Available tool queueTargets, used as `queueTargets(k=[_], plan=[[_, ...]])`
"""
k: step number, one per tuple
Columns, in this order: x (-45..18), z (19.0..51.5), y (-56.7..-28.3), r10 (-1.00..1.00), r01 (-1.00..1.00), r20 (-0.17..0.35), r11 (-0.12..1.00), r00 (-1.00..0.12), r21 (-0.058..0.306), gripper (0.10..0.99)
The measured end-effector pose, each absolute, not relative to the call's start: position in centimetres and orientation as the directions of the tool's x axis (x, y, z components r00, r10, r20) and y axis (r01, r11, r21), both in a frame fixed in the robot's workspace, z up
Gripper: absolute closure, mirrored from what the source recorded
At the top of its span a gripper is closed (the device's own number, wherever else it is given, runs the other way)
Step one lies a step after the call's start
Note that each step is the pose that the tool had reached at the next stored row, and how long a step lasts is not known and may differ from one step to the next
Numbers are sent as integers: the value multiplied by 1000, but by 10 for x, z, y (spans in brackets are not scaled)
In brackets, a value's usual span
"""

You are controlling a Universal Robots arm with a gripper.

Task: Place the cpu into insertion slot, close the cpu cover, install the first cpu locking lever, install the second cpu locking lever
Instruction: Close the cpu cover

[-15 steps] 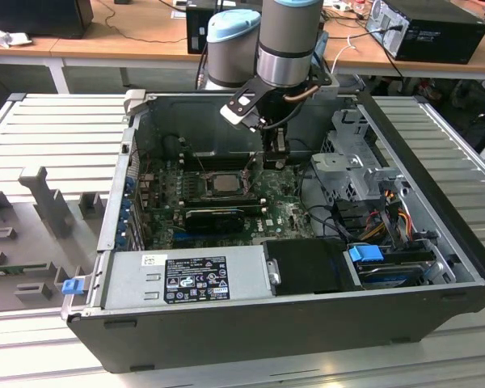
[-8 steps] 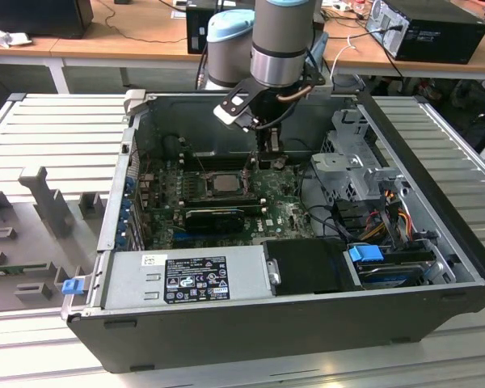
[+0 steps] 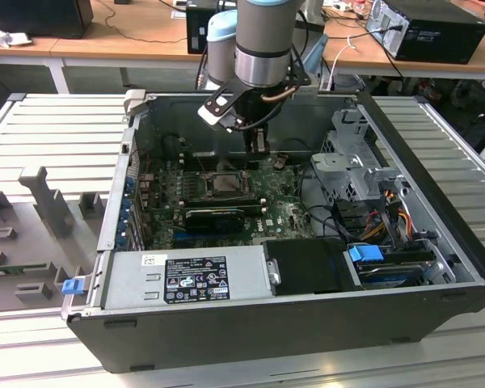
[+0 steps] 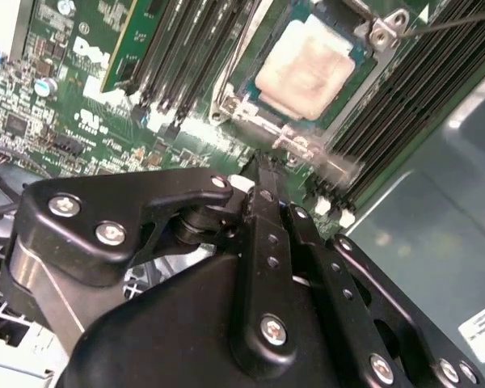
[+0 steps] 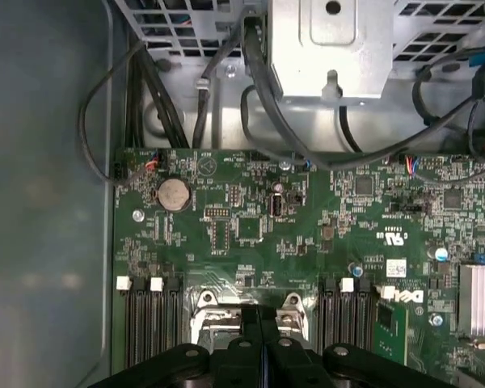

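The cpu (image 4: 301, 69), a pale beige square chip, lies flat in the insertion slot (image 4: 230, 103) on the green board. The grey metal cpu cover (image 4: 370, 48) is not yet down around the chip's edges. A thin metal locking lever (image 4: 457, 23) runs off past one corner of the socket. My gripper (image 4: 263, 184) is shut, its black fingertips just beside the socket's edge, close to the blurred metal cover. In the exterior view the gripper (image 3: 257, 147) hangs over the far side of the socket (image 3: 204, 184). In the first wrist view its fingers (image 5: 250, 327) meet over the socket frame (image 5: 206, 303).
Black memory slots (image 4: 186, 48) flank the socket. A long black finned card (image 3: 218, 217) lies nearer the front, then the grey power supply (image 3: 186, 275). A metal drive cage (image 3: 352, 162) with cables stands at the exterior view's right. The case walls (image 3: 121, 186) enclose everything.
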State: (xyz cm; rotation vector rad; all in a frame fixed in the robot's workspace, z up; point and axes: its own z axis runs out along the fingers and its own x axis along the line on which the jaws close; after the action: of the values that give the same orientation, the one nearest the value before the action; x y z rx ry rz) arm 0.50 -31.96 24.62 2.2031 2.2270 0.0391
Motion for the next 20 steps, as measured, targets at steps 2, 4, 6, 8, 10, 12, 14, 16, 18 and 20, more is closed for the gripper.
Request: queueTargets(k=[2,4,6,8,10,12,14,16,18,20], plan=[[1,245,-320,1000,1000,11,11,-11,24,980],[-1,241,-319,1000,1000,11,11,-11,24,980],[-2,235,-319,1000,1000,11,13,-13,24,980],[-4,232,-319,1000,1000,11,16,-17,24,980],[-13,229,-319,1000,1000,11,18,-18,24,980],[-22,228,-319,1000,1000,11,17,-18,24,980],[-28,227,-318,1000,1000,11,18,-18,23,980],[-31,226,-317,1000,1000,11,20,-20,22,980],[-33,226,-317,1000,1000,11,20,-20,22,980],[-36,226,-317,1000,1000,11,20,-20,22,980]])
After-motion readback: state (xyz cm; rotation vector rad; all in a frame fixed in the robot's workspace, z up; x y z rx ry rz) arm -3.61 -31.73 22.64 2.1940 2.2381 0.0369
